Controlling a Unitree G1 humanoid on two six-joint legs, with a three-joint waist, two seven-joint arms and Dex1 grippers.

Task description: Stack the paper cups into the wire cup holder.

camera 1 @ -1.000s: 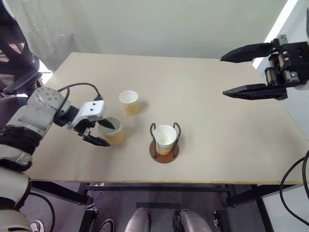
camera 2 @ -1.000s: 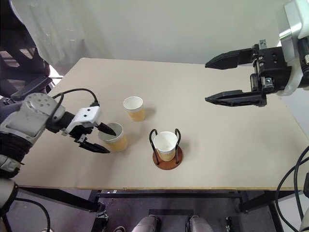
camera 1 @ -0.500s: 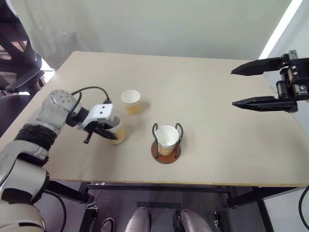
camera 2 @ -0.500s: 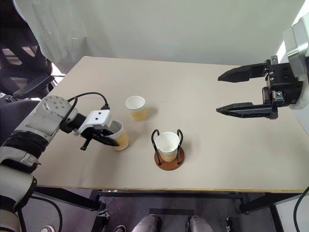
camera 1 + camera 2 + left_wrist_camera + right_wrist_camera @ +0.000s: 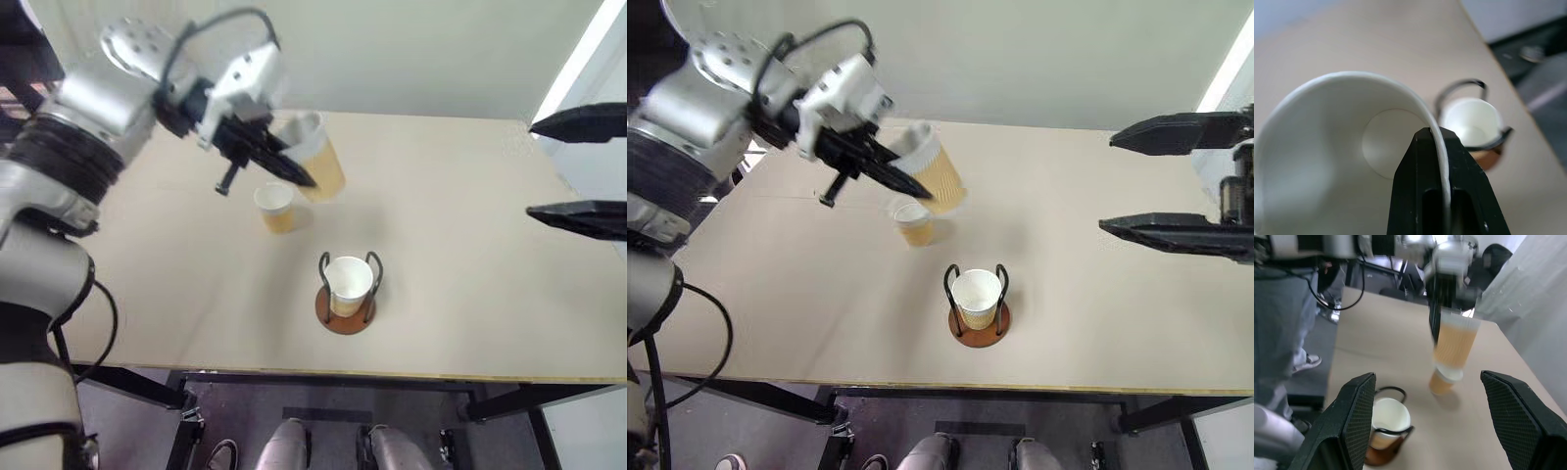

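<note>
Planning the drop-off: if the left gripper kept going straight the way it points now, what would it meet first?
Probably the wire cup holder with the cup already in it, which lies ahead past the held cup in the left gripper. Depth is unclear; it might meet the table beside it.

Counter [image 5: 470, 294]: pale beige board, matt, smooth, no visible grain.
Paper cups: ribbed tan paper outside on the lifted cup [image 5: 318, 162]; smooth matt white inside, rolled white rim. Same paper on the far standing cup [image 5: 275, 208] and the cup in the holder [image 5: 349, 282].
Wire cup holder [image 5: 345, 311]: thin black wire loops, slight sheen; matt rust-brown disc base.
Left gripper [image 5: 294, 176]: black matt plastic-looking fingers, light grey housing.
Right gripper [image 5: 1176, 181]: black fingers, fine textured inner faces.
</note>
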